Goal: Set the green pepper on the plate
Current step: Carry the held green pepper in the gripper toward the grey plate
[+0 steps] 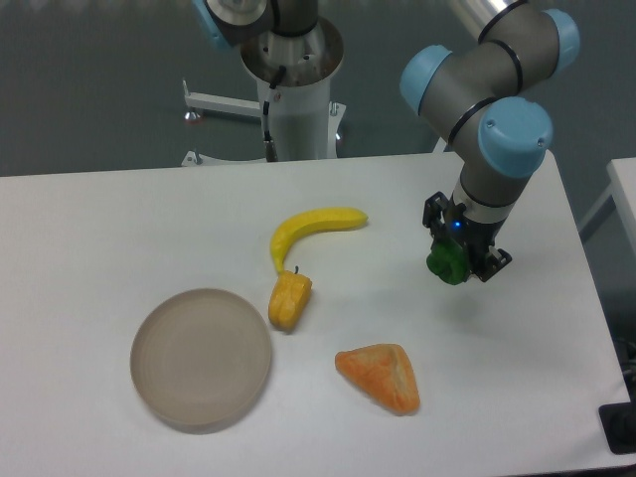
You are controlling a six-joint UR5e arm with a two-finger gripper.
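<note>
The green pepper (448, 265) is small, glossy and dark green. It sits between the fingers of my gripper (459, 260), which is shut on it at the right side of the white table, well above the surface. The plate (202, 359) is a round, flat, translucent grey-beige disc at the front left, far from the gripper, with nothing on it.
A yellow banana (310, 231) lies at the table's middle. A yellow-orange pepper (288, 299) with a dark stem lies just right of the plate. An orange wedge-shaped toy (381, 377) lies at the front centre. The arm's base (294, 89) stands behind the table.
</note>
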